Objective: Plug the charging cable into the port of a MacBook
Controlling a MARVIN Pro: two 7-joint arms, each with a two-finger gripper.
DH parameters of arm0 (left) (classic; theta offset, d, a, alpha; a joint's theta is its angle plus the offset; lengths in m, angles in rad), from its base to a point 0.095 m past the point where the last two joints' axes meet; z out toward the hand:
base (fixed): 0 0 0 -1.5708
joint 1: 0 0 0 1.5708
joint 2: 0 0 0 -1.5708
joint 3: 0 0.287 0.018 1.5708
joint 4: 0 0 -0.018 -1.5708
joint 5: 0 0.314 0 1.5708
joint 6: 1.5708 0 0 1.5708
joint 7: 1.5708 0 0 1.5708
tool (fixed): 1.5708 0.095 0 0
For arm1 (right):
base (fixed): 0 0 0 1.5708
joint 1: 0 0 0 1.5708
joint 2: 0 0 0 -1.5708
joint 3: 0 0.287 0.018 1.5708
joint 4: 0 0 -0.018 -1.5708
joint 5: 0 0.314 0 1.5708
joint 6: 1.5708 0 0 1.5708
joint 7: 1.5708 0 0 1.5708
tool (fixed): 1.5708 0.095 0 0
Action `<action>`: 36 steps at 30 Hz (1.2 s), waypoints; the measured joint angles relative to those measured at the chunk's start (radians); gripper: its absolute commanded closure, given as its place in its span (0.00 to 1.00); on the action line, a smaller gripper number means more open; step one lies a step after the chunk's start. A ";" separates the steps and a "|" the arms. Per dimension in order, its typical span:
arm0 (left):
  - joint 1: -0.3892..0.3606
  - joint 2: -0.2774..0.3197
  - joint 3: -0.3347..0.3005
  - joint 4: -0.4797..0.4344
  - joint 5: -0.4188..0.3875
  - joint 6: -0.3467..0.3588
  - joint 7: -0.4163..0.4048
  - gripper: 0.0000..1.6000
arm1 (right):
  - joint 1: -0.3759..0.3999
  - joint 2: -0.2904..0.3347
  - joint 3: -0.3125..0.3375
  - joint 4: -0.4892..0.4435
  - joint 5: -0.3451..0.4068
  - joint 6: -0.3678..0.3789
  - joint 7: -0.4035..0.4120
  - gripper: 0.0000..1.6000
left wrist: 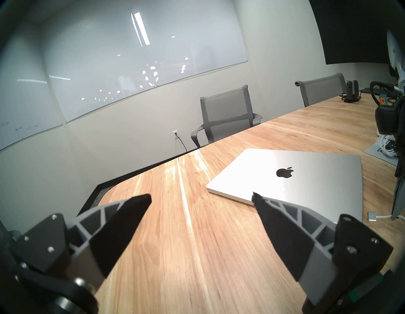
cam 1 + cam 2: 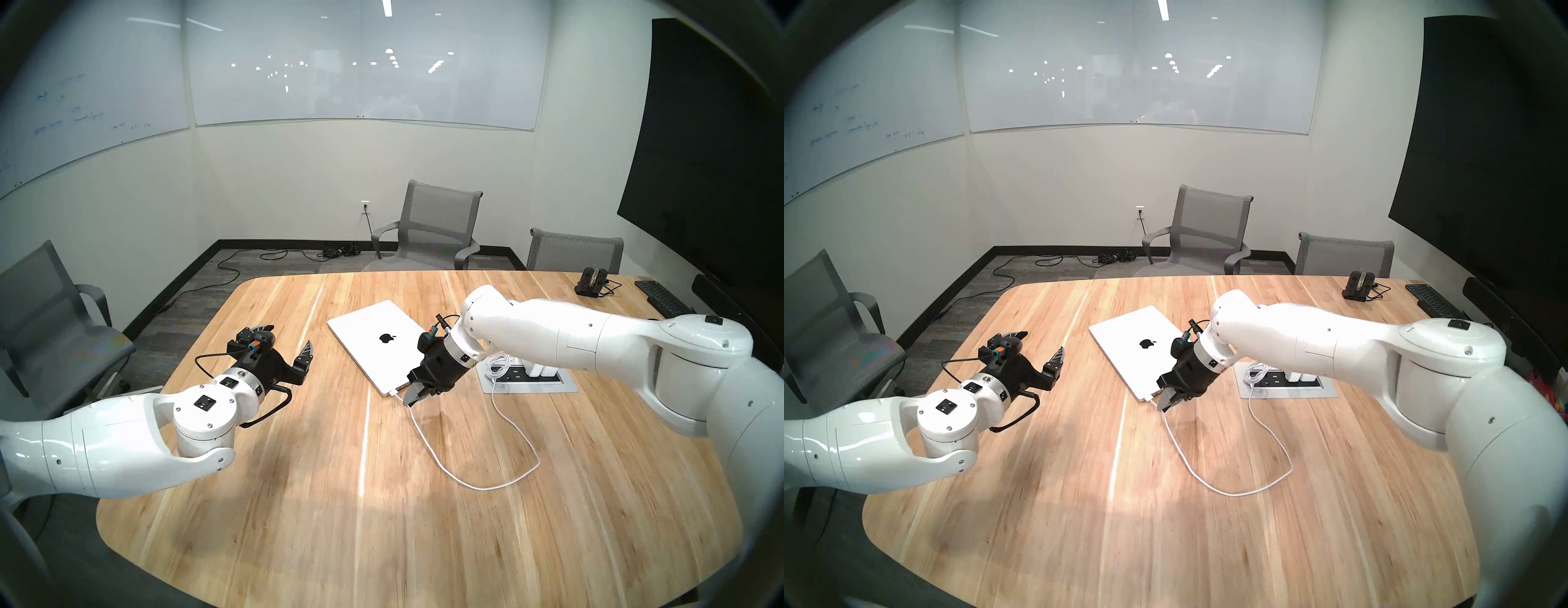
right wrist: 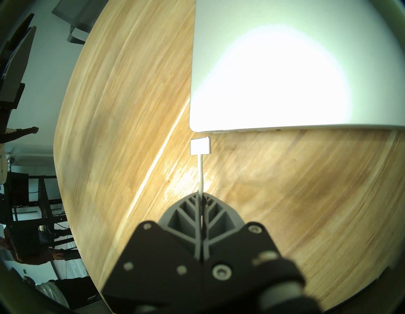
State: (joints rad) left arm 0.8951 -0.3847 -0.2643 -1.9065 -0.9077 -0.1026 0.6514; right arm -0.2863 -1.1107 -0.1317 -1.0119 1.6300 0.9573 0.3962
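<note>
The closed silver MacBook [image 2: 369, 335] [image 2: 1123, 339] [image 1: 306, 186] [image 3: 285, 76] lies flat in the middle of the wooden table [image 2: 297, 509]. My right gripper [image 2: 410, 399] [image 2: 1163, 403] [image 3: 200, 196] is shut on the white charging cable [image 2: 483, 489] [image 2: 1233, 494] a little behind its flat connector [image 3: 200, 146] [image 1: 372, 218]. The connector points at the laptop's side edge near its front corner, with a small gap in the right wrist view. My left gripper [image 2: 286, 339] [image 2: 1038, 344] [image 1: 200, 197] hovers open and empty to the laptop's left.
A recessed power box [image 2: 526, 378] to the right of the laptop holds a bundled white cable [image 2: 498, 365]. The held cord loops over the table toward me. A black keyboard [image 2: 662, 297] and a black stand [image 2: 592, 280] sit far right. Grey chairs [image 2: 437, 225] ring the table.
</note>
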 measured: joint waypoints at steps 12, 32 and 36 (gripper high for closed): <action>0.000 0.000 0.000 0.000 0.000 0.000 0.000 0.00 | 0.001 0.003 0.000 -0.007 0.015 0.000 -0.032 1.00; 0.000 0.000 0.000 0.000 0.000 0.000 0.000 0.00 | 0.009 0.007 -0.031 0.005 0.033 0.000 -0.015 1.00; 0.000 0.000 0.000 0.000 0.000 0.000 0.000 0.00 | 0.014 0.000 -0.037 0.019 0.032 0.000 -0.002 1.00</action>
State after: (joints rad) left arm 0.8951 -0.3847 -0.2643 -1.9065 -0.9077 -0.1026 0.6514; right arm -0.2728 -1.1111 -0.1690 -0.9925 1.6616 0.9573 0.3944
